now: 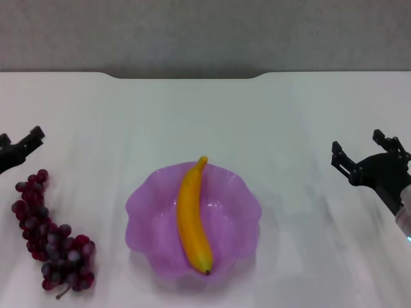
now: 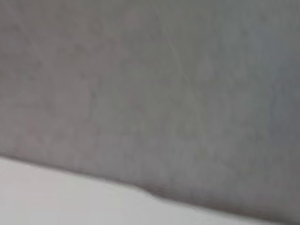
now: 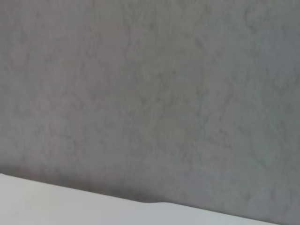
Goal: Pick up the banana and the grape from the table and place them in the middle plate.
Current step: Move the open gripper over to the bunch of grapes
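The yellow banana (image 1: 192,218) lies lengthwise in the purple scalloped middle plate (image 1: 148,212) at the centre of the white table (image 1: 270,122), dark tip toward me. The dark red grape (image 1: 54,237) bunch rests on the table left of the plate, outside it. My left gripper (image 1: 19,138) hovers at the left edge, just beyond the bunch's far end, open and empty. Well clear of the plate on the right, my right gripper (image 1: 357,144) is open with nothing between its fingers. Both wrist views show only a grey wall and a strip of table.
A grey wall (image 1: 205,32) rises behind the table's far edge, which has a rounded notch (image 1: 186,76). The same wall (image 2: 150,84) fills the left wrist view, and the wall (image 3: 150,93) fills the right wrist view.
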`<state>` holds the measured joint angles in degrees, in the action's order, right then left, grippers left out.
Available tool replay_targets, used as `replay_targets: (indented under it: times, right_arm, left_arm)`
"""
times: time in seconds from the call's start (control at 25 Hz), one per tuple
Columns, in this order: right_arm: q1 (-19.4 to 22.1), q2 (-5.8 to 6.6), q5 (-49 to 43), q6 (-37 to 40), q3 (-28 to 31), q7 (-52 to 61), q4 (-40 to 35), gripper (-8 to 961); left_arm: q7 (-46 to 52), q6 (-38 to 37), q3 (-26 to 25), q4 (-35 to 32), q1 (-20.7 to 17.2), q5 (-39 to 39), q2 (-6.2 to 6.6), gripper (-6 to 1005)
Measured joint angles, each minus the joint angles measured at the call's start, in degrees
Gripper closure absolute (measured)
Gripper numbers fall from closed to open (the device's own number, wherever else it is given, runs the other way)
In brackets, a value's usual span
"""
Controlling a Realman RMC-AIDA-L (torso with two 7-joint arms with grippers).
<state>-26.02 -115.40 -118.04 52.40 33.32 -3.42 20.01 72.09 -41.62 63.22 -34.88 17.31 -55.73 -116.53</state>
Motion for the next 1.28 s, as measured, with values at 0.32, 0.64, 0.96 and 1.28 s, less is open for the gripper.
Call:
replay_targets:
  times: [0.32, 0.64, 0.96, 1.28]
  right_arm:
    - [-0.4, 0.07, -0.03, -1.47, -0.1, 0.0, -0.22, 67]
    - [-0.44, 0.08, -0.09, -1.52, -0.1, 0.01, -0.66, 67]
    - [-0.47, 0.01, -0.08, -2.01, -0.1, 0.15, -0.87, 66]
    - [-0.53, -0.01, -0.08, -2.06, -0.1, 0.2, -0.85, 66]
  left_arm:
    - [33.51, 4.15, 3.78, -19.67, -5.04, -32.63, 0.03, 126]
    - [55.83, -6.6, 3.27, -33.35, -6.27, -56.3, 0.11, 126]
    - [68.51, -21.32, 3.96, -47.62, -6.4, -75.06, -0.14, 127]
    - [70.16, -26.37, 5.02, -50.19, -6.54, -79.69, -0.25, 127]
